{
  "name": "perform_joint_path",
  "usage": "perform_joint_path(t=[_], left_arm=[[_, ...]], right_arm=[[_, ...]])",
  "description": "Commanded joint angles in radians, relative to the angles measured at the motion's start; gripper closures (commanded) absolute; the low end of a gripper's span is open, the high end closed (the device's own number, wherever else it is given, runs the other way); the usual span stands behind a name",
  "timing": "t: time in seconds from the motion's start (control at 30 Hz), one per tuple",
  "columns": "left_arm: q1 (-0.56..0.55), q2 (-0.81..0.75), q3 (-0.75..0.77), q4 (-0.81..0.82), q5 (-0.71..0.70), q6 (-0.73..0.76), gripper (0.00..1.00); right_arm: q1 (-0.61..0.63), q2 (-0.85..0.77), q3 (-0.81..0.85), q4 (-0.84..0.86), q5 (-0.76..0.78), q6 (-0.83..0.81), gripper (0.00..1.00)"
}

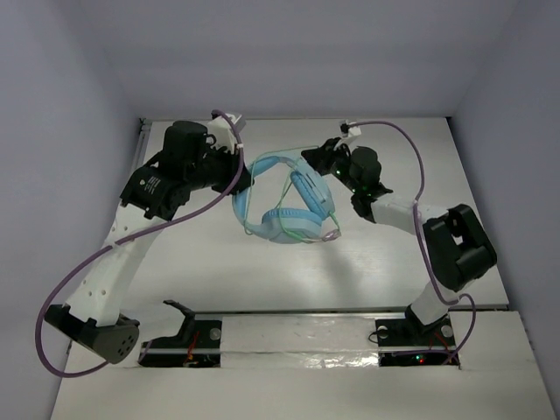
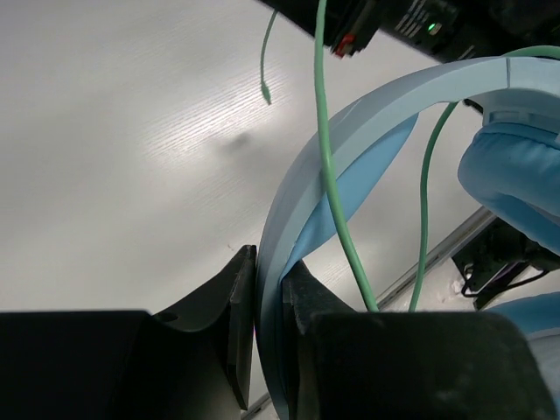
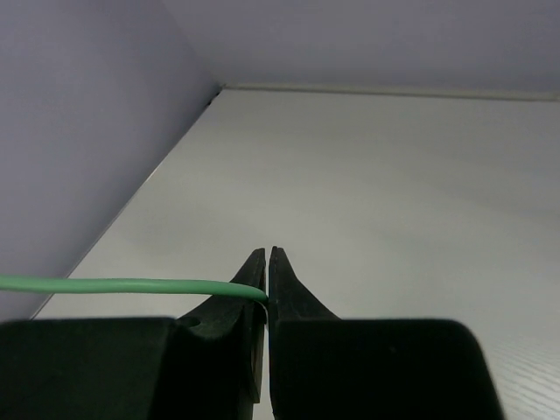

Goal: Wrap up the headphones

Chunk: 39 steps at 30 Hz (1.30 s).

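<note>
- Closest to the lens in the left wrist view are the fingers of the left gripper. They are pressed onto the headband, one finger on each face of it.
- Where are the headphones as a whole?
- They seem lifted above the table, near its middle in the top view. The left gripper holds them from 9 o'clock, and the right gripper stands at about 1 o'clock of them.
- Is the right one holding something?
- Yes. Its tips are nearly together and pinch the thin green cord, which leaves toward 9 o'clock in its own view.
- Which step is this?
- I judge it is the winding itself. Some cord runs across the headband and beside the ear cup, and a loose end hangs near 12 o'clock in the left wrist view.
- What does the next move need?
- I think the right arm must carry the cord around the band with light tension while the left one holds firm. With a hard pull, the cord may slip out of the pinch.
</note>
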Motion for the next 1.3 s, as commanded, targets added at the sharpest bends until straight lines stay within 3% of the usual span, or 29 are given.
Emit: perform_joint_path(t=[0.0, 0.53, 0.73, 0.93, 1.07, 1.27], left_arm=[[0.000, -0.057, -0.009, 0.049, 0.006, -0.006, 1.00], [0.000, -0.087, -0.077, 0.050, -0.118, 0.007, 1.00], [0.043, -0.109, -0.028, 0.139, -0.040, -0.042, 1.00], [0.053, -0.061, -0.021, 0.280, -0.031, -0.169, 1.00], [0.053, -0.044, -0.072, 0.397, -0.113, -0.264, 1.00], [0.053, -0.037, -0.240, 0.633, -0.361, -0.371, 1.00]], right_arm=[[-0.052, -0.068, 0.011, -0.057, 0.117, -0.027, 1.00], [-0.145, -0.157, 0.091, -0.212, 0.170, -0.064, 1.00], [-0.145, -0.134, 0.019, -0.192, 0.015, 0.008, 1.00], [-0.021, -0.083, -0.013, -0.191, -0.039, 0.003, 1.00], [0.026, -0.094, -0.053, -0.157, -0.123, 0.094, 1.00], [0.078, -0.117, -0.107, -0.119, -0.214, 0.210, 1.00]])
